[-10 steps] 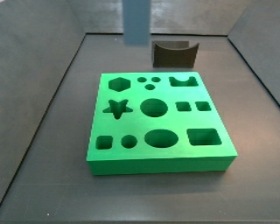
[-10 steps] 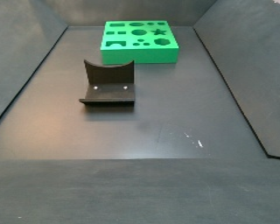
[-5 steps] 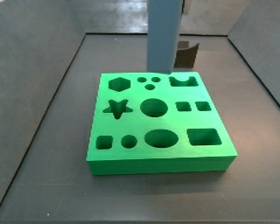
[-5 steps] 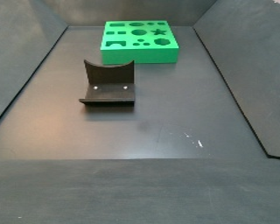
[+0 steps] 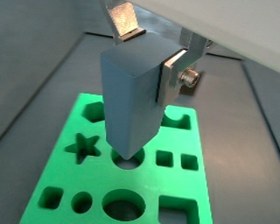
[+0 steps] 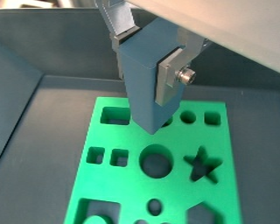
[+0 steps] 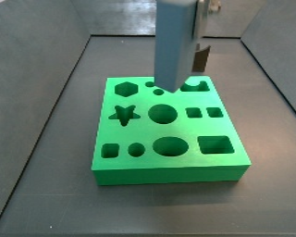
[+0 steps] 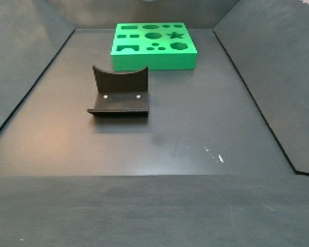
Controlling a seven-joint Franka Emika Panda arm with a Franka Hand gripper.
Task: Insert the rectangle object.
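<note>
Holding the rectangle object (image 5: 136, 96) upright with the gripper (image 6: 149, 48) jaws pinching its upper end, I see its long axis hanging straight down, lower end well above the green board (image 7: 176, 148) at frame centre.

- Green board (image 7: 169, 130) with shaped holes lies flat on the dark worktop (image 8: 157, 145), near the far wall in a side view (image 8: 154, 43).
- Holes seen from the side: hexagon (image 7: 125, 89), star (image 7: 125, 115), large round (image 7: 163, 113), oval (image 7: 170, 145), rounded rectangle (image 7: 215, 143), two small squares.
- Fixture (image 8: 119, 92) stands on the worktop, well apart from the board, curved notch on top.
- Grey walls surround the worktop.
</note>
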